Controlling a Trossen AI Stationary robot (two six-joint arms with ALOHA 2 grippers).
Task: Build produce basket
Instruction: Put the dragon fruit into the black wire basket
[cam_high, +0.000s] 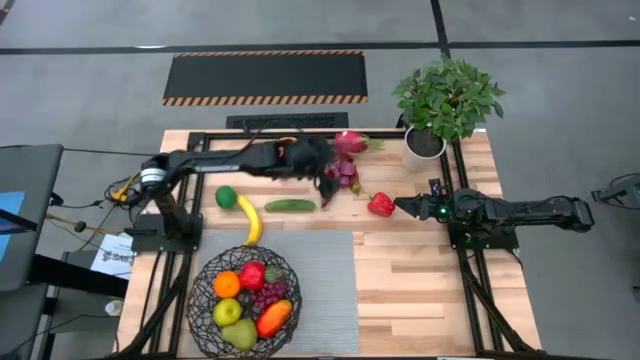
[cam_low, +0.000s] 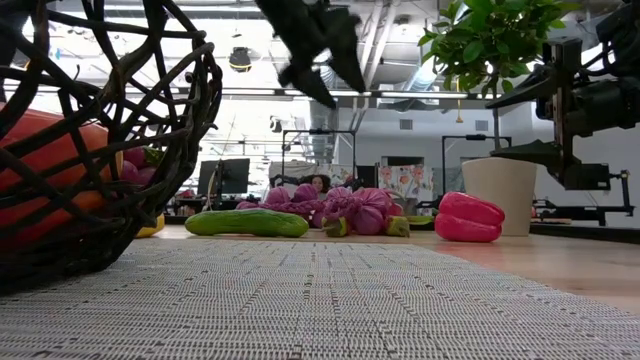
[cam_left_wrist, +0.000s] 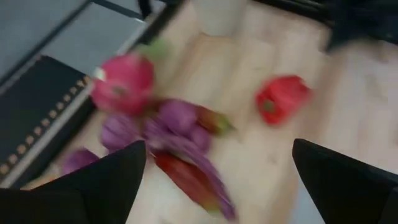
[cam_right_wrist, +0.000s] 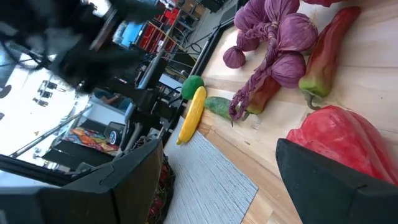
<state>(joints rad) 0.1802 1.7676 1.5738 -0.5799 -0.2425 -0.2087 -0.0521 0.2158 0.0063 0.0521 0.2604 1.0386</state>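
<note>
Closest in the low view is the black wire basket (cam_low: 95, 130), standing on the grey woven mat (cam_high: 315, 285) at the near left of the counter (cam_high: 420, 290). Seen from above, it holds an orange (cam_high: 227, 284), a red apple (cam_high: 252, 275), purple grapes (cam_high: 270, 294), a yellow-green apple (cam_high: 228, 312), a green pear (cam_high: 241, 334) and an orange-red pepper (cam_high: 274, 317).

The rest of the produce lies on the bare wood beyond the mat. A lime (cam_high: 226, 196) sits just beside a yellow banana (cam_high: 249, 219), whose lower end reaches the mat's edge. A cucumber (cam_high: 289, 205) lies near them. Further back is a cluster of a pink dragonfruit (cam_high: 350, 142), a bunch of purple onions (cam_left_wrist: 177, 121) and a long red chili (cam_left_wrist: 186, 177). A red bell pepper (cam_high: 380, 204) lies apart to the right, and a potted plant (cam_high: 445, 100) in a white pot stands at the far right corner.

The left gripper (cam_high: 325, 180) hangs above the purple cluster, its fingers (cam_left_wrist: 106, 180) spread wide and empty. The right gripper (cam_high: 402, 206) is above and to the right of the bell pepper, its fingers (cam_right_wrist: 339, 180) open, both of them well clear of the pepper, not closed on it.
</note>
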